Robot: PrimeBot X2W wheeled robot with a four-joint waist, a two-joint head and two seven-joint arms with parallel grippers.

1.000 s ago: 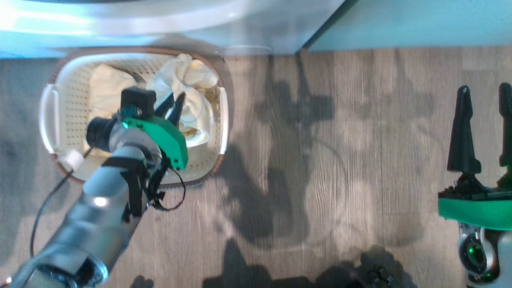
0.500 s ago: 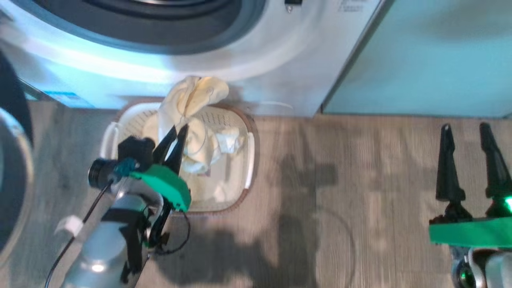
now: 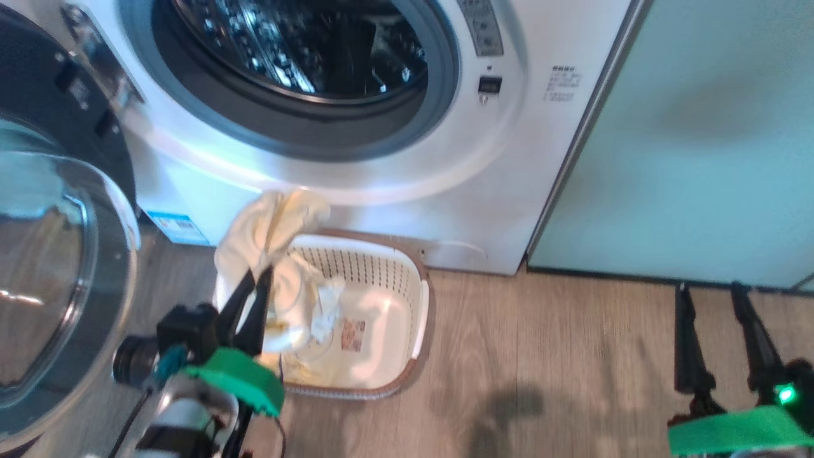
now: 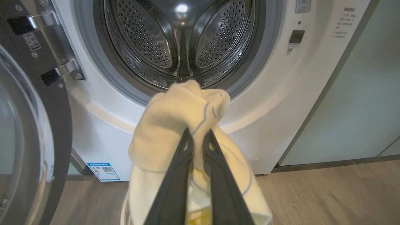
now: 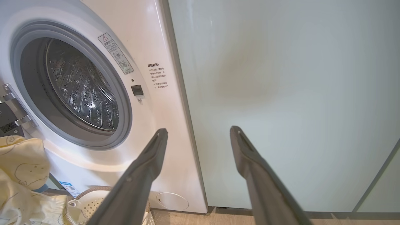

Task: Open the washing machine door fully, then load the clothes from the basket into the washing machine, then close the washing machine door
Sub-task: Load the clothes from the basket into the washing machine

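My left gripper (image 3: pixel 254 278) (image 4: pixel 197 135) is shut on a pale yellow garment of the clothes (image 3: pixel 270 222) (image 4: pixel 175 122), which hangs above the basket (image 3: pixel 416 289) in front of the washing machine (image 3: pixel 509 165) (image 4: pixel 268 103). The machine's round opening shows its steel drum (image 3: pixel 305 44) (image 4: pixel 150 37) (image 5: pixel 81 90). The washing machine door (image 3: pixel 57 254) (image 4: pixel 31 131) stands swung open at the left. More pale clothes (image 3: pixel 318 312) lie in the basket, left of its bottom label. At the lower right my right gripper (image 3: pixel 709 292) (image 5: pixel 198 131) is open, with nothing between its fingers.
A pale green cabinet (image 3: pixel 712 140) (image 5: pixel 281 93) stands right of the washer. The floor (image 3: pixel 559 356) is wood-look planking. A blue energy sticker (image 3: pixel 178 227) (image 4: pixel 103 171) sits low on the washer's front.
The head camera has tilted up from the floor to the washer opening. My left gripper has lifted the yellow garment up out of the basket. The right gripper stays open.
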